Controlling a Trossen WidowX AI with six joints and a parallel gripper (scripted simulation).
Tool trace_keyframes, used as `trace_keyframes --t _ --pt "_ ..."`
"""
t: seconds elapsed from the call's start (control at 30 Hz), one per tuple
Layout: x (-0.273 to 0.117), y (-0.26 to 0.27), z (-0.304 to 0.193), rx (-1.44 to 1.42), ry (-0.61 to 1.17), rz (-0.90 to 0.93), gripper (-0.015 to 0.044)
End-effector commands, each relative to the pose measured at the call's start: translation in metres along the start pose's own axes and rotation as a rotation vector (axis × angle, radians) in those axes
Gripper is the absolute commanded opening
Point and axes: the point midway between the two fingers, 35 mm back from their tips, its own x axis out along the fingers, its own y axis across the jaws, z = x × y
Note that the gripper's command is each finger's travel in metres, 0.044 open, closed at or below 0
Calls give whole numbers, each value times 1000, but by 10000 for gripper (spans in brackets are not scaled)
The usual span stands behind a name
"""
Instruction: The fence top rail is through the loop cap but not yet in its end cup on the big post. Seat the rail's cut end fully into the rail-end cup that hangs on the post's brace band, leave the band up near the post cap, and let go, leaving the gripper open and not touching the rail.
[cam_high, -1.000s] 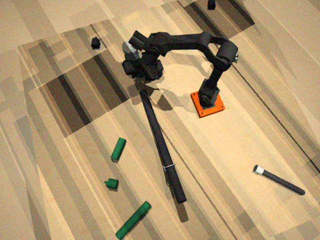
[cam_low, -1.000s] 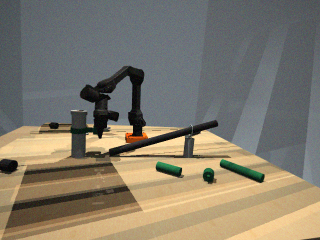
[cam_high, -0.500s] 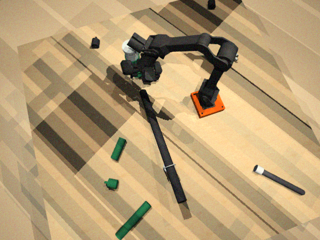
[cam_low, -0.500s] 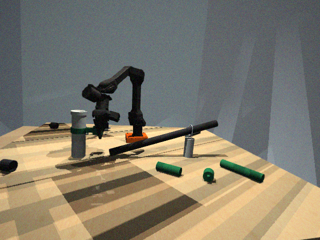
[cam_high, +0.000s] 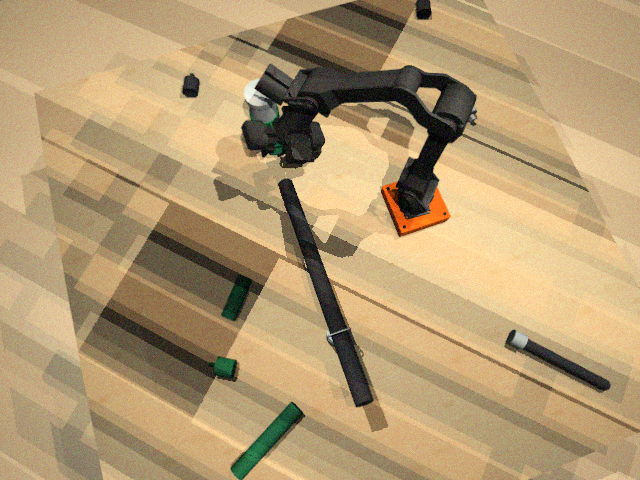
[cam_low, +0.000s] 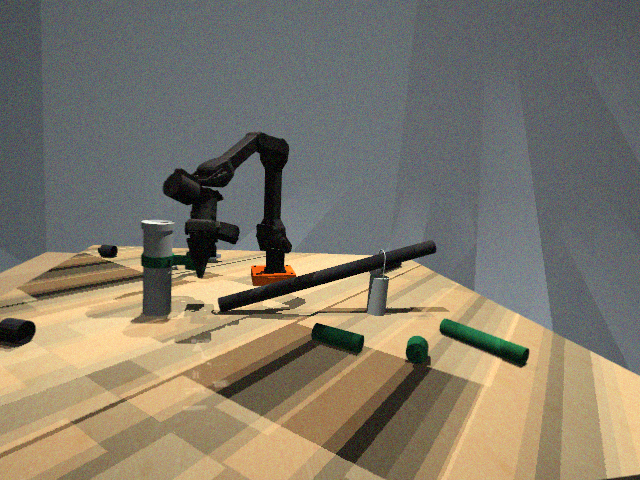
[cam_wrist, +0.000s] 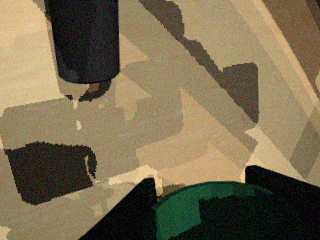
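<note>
The big grey post (cam_high: 263, 112) (cam_low: 156, 294) stands upright with a white cap. The green brace band (cam_low: 156, 261) is around its upper half, a little below the cap. My gripper (cam_high: 279, 149) (cam_low: 200, 271) (cam_wrist: 200, 182) is shut on the green rail-end cup (cam_wrist: 180, 220), beside the post. The black rail (cam_high: 320, 279) (cam_low: 320, 276) (cam_wrist: 87, 40) slants through the wire loop on the small grey post (cam_low: 378, 297). Its low end is near the table, below and apart from the cup. The cup's mouth is hidden.
Green tubes (cam_high: 236, 298) (cam_low: 337, 338) and a green cap (cam_high: 225, 367) (cam_low: 416, 349) lie left of the rail in the top view. A white-ended dark rod (cam_high: 563, 364) lies at right. Dark caps (cam_high: 191, 86) (cam_low: 107, 251) lie beyond the post. My orange base (cam_high: 439, 211) (cam_low: 263, 279) is nearby.
</note>
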Motion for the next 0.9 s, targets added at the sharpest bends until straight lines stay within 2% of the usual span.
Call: trace_keyframes --t 0.0,0.1,0.43,0.67,0.87 --pt "0 0 0 0 0 0 0" --pt "0 0 0 0 0 0 0" --pt "-1 0 1 1 0 0 263" --pt "-16 -11 19 5 1 1 440" --pt "-34 -20 40 10 2 0 440"
